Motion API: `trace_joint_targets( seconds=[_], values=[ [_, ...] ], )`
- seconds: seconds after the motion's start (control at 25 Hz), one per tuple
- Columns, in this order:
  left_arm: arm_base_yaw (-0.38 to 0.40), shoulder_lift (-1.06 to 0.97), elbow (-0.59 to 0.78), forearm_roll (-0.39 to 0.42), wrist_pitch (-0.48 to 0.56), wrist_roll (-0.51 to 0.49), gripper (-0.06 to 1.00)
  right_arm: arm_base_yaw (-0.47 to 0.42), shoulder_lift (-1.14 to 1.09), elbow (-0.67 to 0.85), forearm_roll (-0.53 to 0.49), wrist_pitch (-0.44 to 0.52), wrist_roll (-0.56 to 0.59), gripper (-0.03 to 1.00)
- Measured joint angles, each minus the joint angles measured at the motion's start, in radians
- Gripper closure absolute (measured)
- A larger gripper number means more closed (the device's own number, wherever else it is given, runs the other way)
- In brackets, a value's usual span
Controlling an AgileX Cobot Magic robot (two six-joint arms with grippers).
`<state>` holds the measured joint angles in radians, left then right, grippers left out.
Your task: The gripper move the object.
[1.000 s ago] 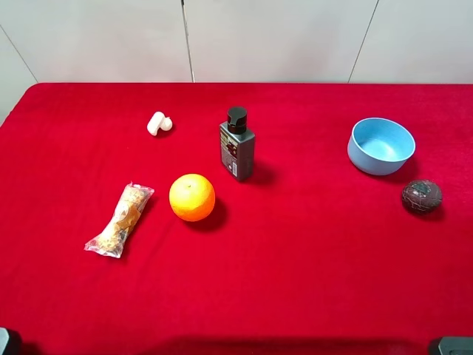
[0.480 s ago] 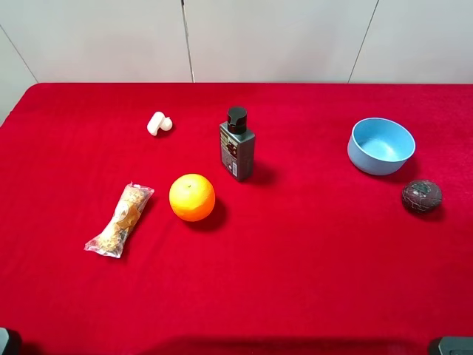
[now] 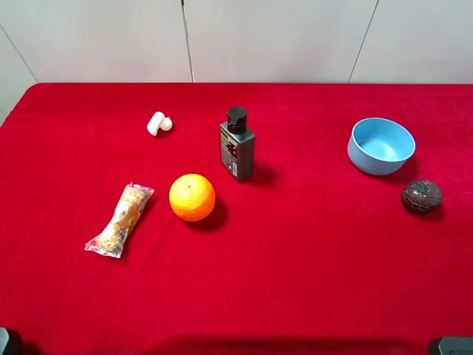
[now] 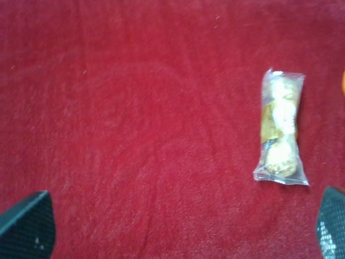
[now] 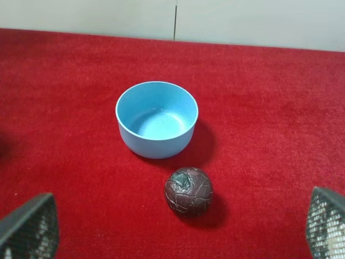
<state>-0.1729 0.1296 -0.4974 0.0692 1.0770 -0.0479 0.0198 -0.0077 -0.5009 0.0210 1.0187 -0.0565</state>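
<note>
A dark brown textured ball (image 3: 421, 196) lies on the red cloth at the right, just in front of a light blue bowl (image 3: 380, 146). The right wrist view shows the ball (image 5: 188, 191) and the empty bowl (image 5: 157, 118) ahead of my right gripper (image 5: 178, 229), which is open and empty, with its fingertips (image 5: 29, 226) wide apart. A clear snack packet (image 3: 120, 220) lies at the left. It shows in the left wrist view (image 4: 280, 135), off to one side of my open, empty left gripper (image 4: 180, 226). Both grippers hang above the cloth near the table's front edge.
An orange (image 3: 192, 197) sits right of the snack packet. A dark grey bottle with a black cap (image 3: 236, 146) stands upright behind it. A small white object (image 3: 158, 123) lies at the back left. A pale wall runs behind the table.
</note>
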Motion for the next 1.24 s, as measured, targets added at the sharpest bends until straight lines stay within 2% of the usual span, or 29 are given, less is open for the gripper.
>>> trace_joint_targets(
  seconds=[0.36, 1.24],
  values=[
    [0.026, -0.131, 0.008, -0.016, -0.018, 0.027, -0.02, 0.0, 0.0, 0.0, 0.0, 0.0, 0.0, 0.27],
    [0.026, -0.134, 0.008, -0.016, -0.019, 0.032, -0.02, 0.0, 0.0, 0.0, 0.0, 0.0, 0.0, 0.27]
  ],
)
